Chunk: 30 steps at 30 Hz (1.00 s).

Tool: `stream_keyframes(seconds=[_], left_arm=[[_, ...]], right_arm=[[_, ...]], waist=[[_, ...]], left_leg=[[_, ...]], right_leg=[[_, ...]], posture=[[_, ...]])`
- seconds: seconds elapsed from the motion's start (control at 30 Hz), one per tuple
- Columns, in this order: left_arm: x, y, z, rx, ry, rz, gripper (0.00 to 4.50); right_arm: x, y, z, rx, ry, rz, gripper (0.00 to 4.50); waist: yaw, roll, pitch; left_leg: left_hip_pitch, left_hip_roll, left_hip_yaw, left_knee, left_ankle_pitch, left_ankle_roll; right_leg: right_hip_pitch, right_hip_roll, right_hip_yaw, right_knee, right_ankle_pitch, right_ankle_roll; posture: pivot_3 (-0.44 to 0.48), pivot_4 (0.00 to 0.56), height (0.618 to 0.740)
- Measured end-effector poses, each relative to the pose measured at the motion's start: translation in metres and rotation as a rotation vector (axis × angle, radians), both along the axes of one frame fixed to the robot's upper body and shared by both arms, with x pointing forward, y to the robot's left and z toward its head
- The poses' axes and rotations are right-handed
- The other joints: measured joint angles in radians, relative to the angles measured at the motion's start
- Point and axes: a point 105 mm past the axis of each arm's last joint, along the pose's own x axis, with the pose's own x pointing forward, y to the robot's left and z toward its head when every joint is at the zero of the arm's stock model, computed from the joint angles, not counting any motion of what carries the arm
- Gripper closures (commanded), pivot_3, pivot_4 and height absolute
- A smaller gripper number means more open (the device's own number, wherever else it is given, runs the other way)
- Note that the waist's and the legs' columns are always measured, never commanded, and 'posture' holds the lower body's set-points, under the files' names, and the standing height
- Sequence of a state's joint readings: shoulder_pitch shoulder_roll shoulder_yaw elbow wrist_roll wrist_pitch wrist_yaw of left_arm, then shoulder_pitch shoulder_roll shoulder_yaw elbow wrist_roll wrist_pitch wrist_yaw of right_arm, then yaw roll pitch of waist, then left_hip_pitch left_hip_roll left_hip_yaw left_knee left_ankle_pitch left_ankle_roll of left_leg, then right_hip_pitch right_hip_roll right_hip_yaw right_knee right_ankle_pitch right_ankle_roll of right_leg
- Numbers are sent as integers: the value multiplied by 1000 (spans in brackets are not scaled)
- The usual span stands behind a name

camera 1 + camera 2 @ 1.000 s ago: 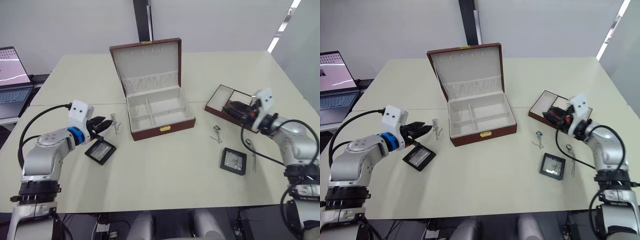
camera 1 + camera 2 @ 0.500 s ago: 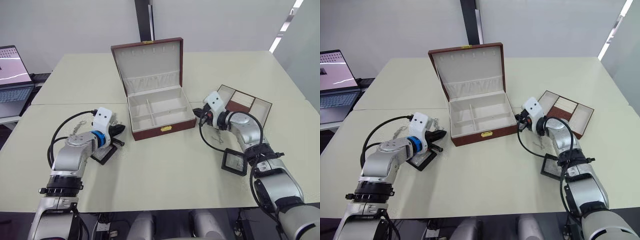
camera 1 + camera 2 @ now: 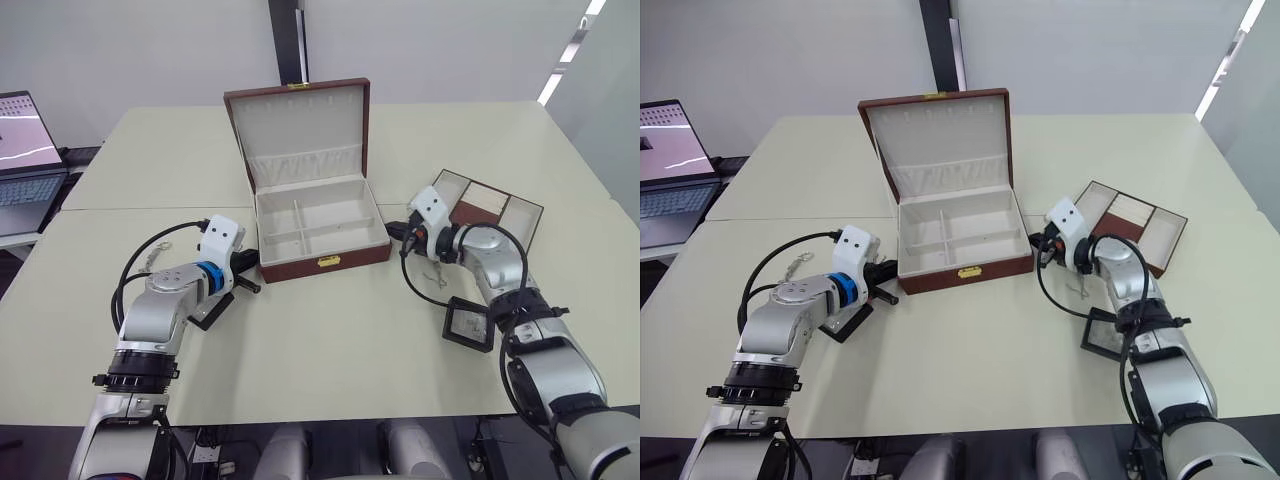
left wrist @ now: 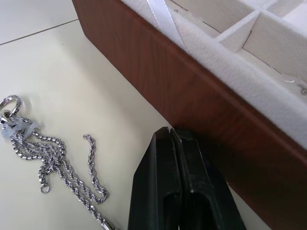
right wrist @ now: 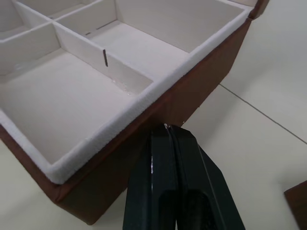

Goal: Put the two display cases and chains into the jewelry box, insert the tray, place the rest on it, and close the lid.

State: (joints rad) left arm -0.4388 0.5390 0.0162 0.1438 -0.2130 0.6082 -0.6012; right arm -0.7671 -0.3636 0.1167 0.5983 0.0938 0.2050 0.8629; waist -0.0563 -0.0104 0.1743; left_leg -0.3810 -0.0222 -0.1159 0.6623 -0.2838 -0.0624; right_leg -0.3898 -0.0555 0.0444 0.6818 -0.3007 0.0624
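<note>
Head views, jewelry box [image 3: 318, 228]: lid up, white compartments bare, mid-desk [image 3: 340, 340]. Camera framing nearly unchanged from 0.5 s ago.
Head views, left tool [image 3: 245, 272]: beside the box's left front corner; closer to the box than 0.5 s ago, when it lay further left over the display case. A second ago it sat well out to the left with fingers spread.
Head views, left display case [image 3: 207, 310]: flat on the desk, partly under the left wrist, just left of the box.
Head views, left chain [image 3: 154, 256]: small silver heap on the desk behind the left arm.
Head views, right tool [image 3: 1037, 241]: at the box's right side wall, about where it was 0.5 s ago; a second ago it was over at the tray.
Head views, tray [image 3: 492, 207]: brown, divided, empty, right of the box, behind the right forearm.
Head views, right display case [image 3: 468, 323]: black, flat on the desk, near the right elbow.
Head views, right chain [image 3: 436, 274]: thin silver piece between the right arm and that case.
Head views, laptop [image 3: 25, 150]: open, far left edge.
Left wrist view, left tool [image 4: 175, 135]: fingers pressed together, nothing between them, tips right up at the box's brown outer wall [image 4: 201, 100]; contact cannot be told.
Left wrist view, chain [image 4: 48, 158]: silver rope links loose on the desk, beside the fingers, apart from them.
Right wrist view, right tool [image 5: 169, 132]: fingers closed flat on each other, empty, tips at the box's brown wall below its white padded rim [image 5: 144, 103].
</note>
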Motion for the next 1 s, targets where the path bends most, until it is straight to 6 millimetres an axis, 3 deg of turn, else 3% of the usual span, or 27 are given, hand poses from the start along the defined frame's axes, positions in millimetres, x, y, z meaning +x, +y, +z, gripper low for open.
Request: stream_keyframes(seconds=[0.57, 1.0], left_arm=[[-18, -16, -4, 30, 31, -93, 4500], [-21, -18, -5, 39, 36, -108, 4500]], right_arm=[[-51, -18, -10, 16, 85, 1, 4466], [-59, -21, -11, 27, 111, -8, 4466]], waist=[[5, 0, 0], [8, 0, 0]], left_leg=[[1, 0, -3, 0, -2, 3], [1, 0, -5, 0, -2, 4]], right_leg=[[1, 0, -1, 0, 0, 0], [2, 0, -1, 0, 0, 0]], posture=[[0, 150, 740], [0, 150, 740]])
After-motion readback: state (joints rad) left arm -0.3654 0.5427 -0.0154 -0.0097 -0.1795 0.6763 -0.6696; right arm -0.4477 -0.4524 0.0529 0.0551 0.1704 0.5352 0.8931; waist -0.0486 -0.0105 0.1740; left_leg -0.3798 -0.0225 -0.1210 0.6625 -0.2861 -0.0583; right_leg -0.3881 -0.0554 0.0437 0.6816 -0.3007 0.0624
